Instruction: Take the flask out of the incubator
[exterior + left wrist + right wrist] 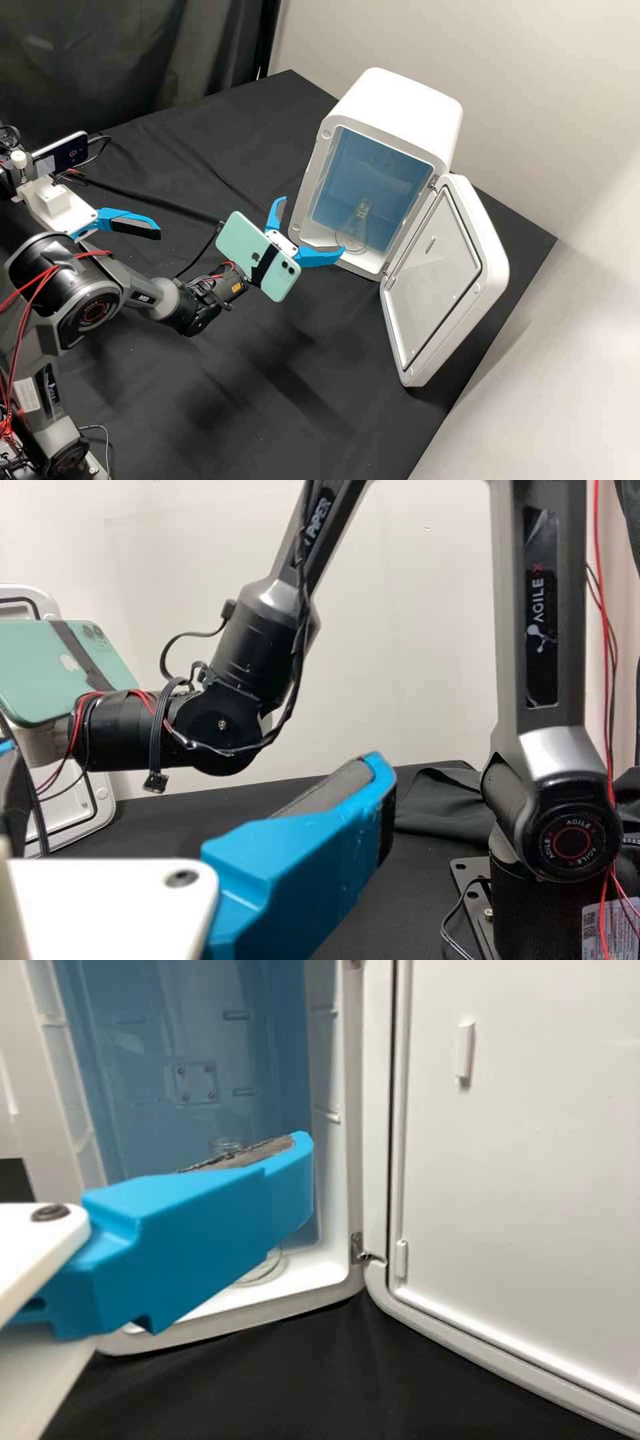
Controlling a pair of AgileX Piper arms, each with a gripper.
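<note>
Clear glass conical flask (359, 230) stood inside open white blue-lined incubator (400, 113) | right arm (193, 303) at its 9 o'clock, jaws released wide | next, I reckoned: enter level, straddle neck, clench softly.

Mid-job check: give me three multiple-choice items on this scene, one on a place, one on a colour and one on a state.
1. Where is the flask relative to the incubator?
A. on its roof
B. inside, on its floor
C. outside, beside it

2. What colour are the incubator's inner walls?
A. blue
B. red
C. black

3. The incubator's door is:
A. shut
B. swung wide open
C. taken off

Answers:
1 B: the flask stands on the chamber floor.
2 A: the chamber walls show blue.
3 B: the door hangs out to the side on its hinge.
</note>
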